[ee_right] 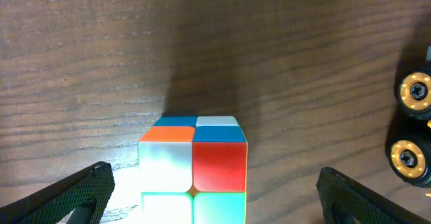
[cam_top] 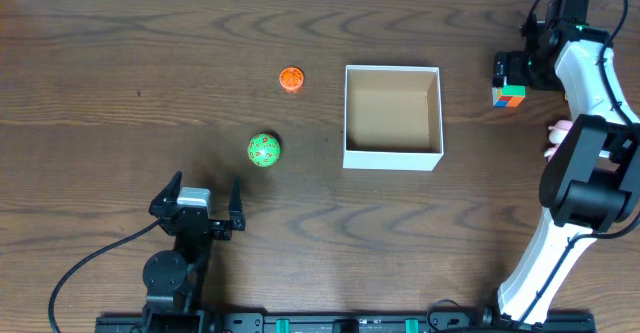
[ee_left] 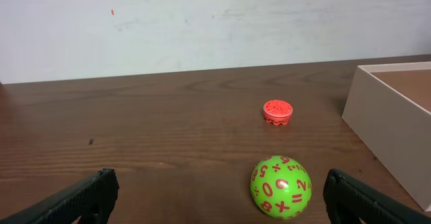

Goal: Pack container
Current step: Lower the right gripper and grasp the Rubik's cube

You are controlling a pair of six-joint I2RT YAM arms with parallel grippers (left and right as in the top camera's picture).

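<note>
Table (cam_top: 100, 73): dark wood, toys scattered loose on it. Right arm (cam_top: 590, 173): reaches to the far right; the right gripper (ee_right: 215, 200) hangs low over the cube, jaws spread wide either side and touching nothing. Risk, as I judge it: if the jaws close off-centre, one finger meets the cube first, and the cube turns or skids on the smooth wood rather than seating square. Container (cam_top: 392, 159): right of centre, well apart from both grippers, open top, brown floor bare, nothing in it yet, so packing is not begun. Risk: its walls look light, so a carried toy brought in low could catch the rim and shove the whole box. Left gripper (cam_top: 203, 185): near left, jaws spread full, empty, facing the ball from the near side. Ball (cam_top: 264, 150): green with orange figures, left of the container and nearer than the disc. Risk: it is round and free to roll, and a nudge from one finger would send it off, perhaps against the container wall. Cube (ee_right: 194, 163): coloured faces, far right of the container. Disc (cam_top: 291, 78): orange, ridged, far side, left of the container; it lies low and flat, likely the hardest to pinch.
</note>
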